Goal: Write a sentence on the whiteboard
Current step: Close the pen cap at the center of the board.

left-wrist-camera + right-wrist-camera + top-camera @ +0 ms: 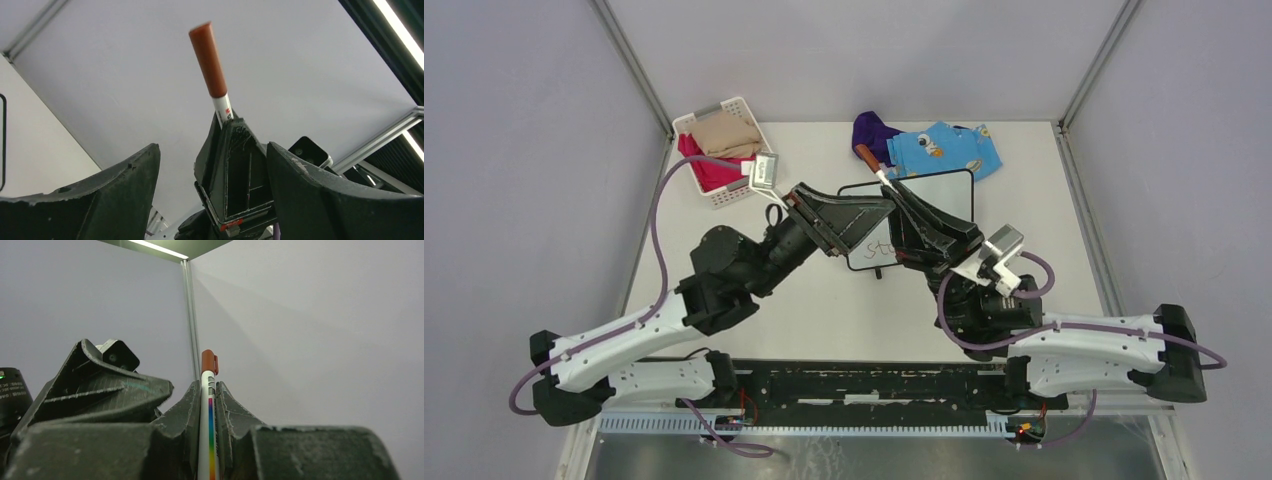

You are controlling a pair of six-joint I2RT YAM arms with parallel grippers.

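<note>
Red-capped marker (208, 400) pinched by right fingers (229, 412); left fingers (127, 182) apparently apart.

We see white table (824, 315). White basket (729, 196) with clothes sits at eleven o'clock. Purple cloth (871, 130) and blue cloth (944, 148) lie touching at twelve o'clock. Whiteboard (946, 190) sits in middle.

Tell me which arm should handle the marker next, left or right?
Right, likely. The right gripper is shut on the capped marker over the whiteboard, while the left gripper stands open and empty beside it.
</note>
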